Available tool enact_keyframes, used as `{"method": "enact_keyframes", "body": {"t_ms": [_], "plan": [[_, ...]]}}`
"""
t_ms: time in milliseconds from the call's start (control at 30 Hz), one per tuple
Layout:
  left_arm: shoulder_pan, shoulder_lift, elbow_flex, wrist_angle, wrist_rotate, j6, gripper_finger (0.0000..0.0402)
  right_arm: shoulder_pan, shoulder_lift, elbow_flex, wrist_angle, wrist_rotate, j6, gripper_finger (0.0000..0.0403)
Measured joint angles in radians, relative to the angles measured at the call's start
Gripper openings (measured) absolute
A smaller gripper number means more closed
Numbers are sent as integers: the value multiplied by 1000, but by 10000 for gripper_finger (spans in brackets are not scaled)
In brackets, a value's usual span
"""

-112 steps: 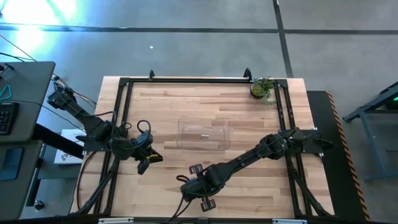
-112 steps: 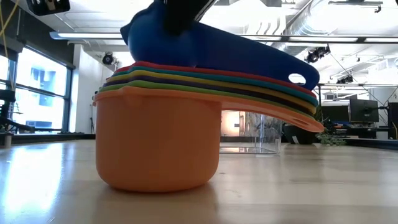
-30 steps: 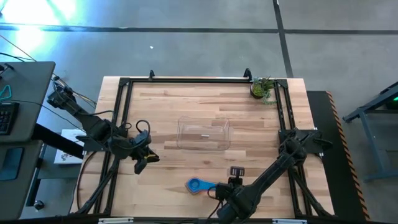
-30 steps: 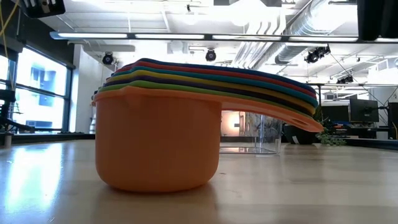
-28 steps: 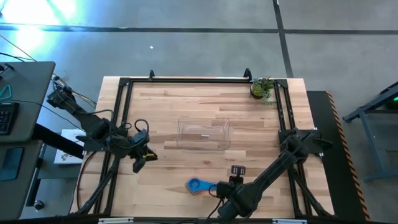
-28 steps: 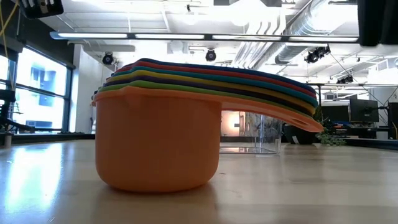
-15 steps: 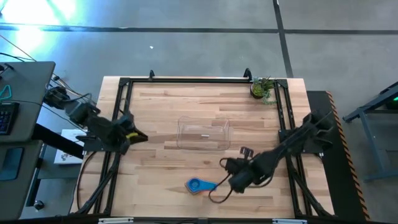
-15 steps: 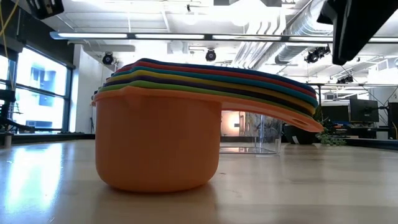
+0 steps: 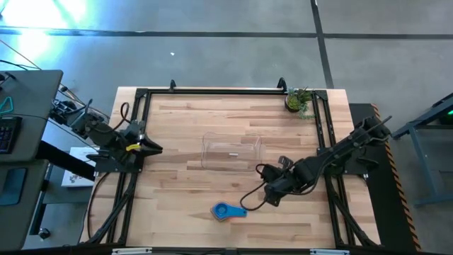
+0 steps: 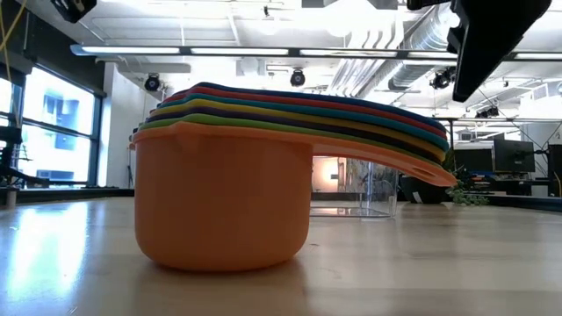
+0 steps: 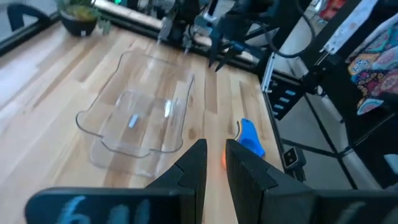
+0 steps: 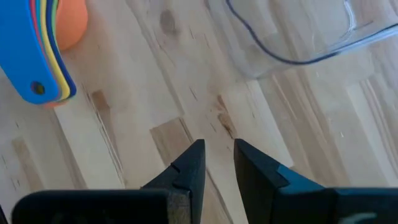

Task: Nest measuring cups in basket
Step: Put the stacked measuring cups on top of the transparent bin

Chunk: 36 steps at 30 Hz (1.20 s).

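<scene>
Looking down at the table (image 9: 184, 113), I see the measuring cups (image 9: 228, 211) already nested into one stack, blue on top, sitting on bare wood near the front edge, well apart from the basket (image 9: 232, 154). The clear basket lies mid-table with no cups in it. My right gripper (image 9: 272, 200) hangs between the stack and the basket, fingers (image 12: 189, 163) nearly together with a narrow gap, holding nothing. My left gripper (image 9: 154, 149) waits at the left side by the frame rail, fingers (image 11: 194, 163) likewise nearly together and empty. A small potted plant (image 9: 298, 100) stands at the far right corner. From table height the orange cup (image 10: 224, 197) fills the foreground and blocks most of the basket behind it.
</scene>
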Motion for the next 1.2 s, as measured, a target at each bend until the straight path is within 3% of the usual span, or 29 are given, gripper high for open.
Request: {"method": "enact_keyframes", "body": {"t_ms": [200, 533, 833, 1200], "plan": [[0, -139, -106, 36, -26, 10, 51, -13, 1, 0, 17, -2, 0, 75], [0, -350, -362, 380, 63, 179, 51, -11, 2, 0, 23, -28, 0, 75], [0, -373, -518, 548, 152, 300, 51, -11, 2, 0, 29, -31, -8, 75], [-1, -373, -671, 662, 225, 305, 51, -11, 2, 0, 61, -31, -8, 75]]}}
